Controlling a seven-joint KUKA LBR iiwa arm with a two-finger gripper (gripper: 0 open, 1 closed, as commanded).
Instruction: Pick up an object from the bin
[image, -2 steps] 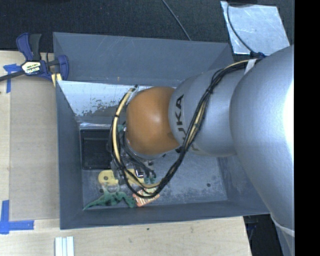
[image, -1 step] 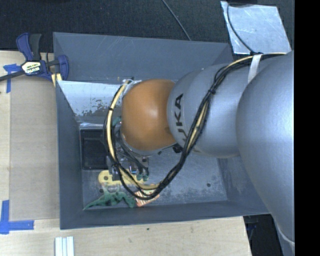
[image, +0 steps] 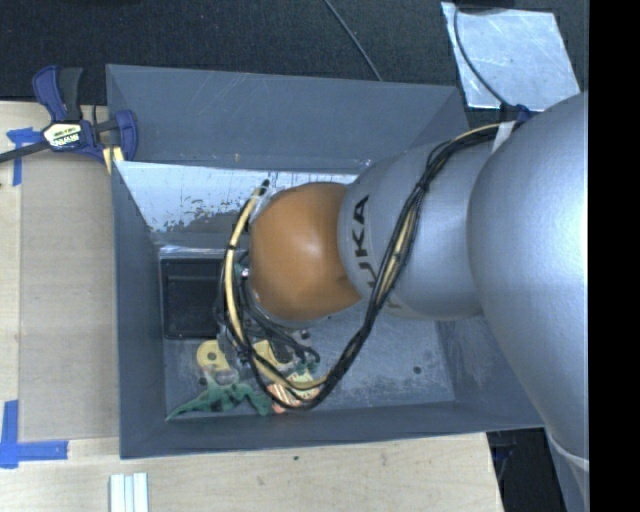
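Note:
My gripper (image: 262, 338) is low in the bin's front left part, its dark body showing just under the arm's wrist. Right beside it on the left lies a small pale yellow thing (image: 211, 358) with a round shape. A flat green leafy thing (image: 226, 400) is spread along the front wall, just below the gripper. A small yellow-green thing (image: 303, 376) lies at the gripper's right, partly behind cables. What is directly under the gripper is hidden.
A black rectangular box (image: 190, 292) lies against the left wall, behind the gripper. The arm and its orange cover hang over the bin's middle and right. Bare grey floor shows at the front right.

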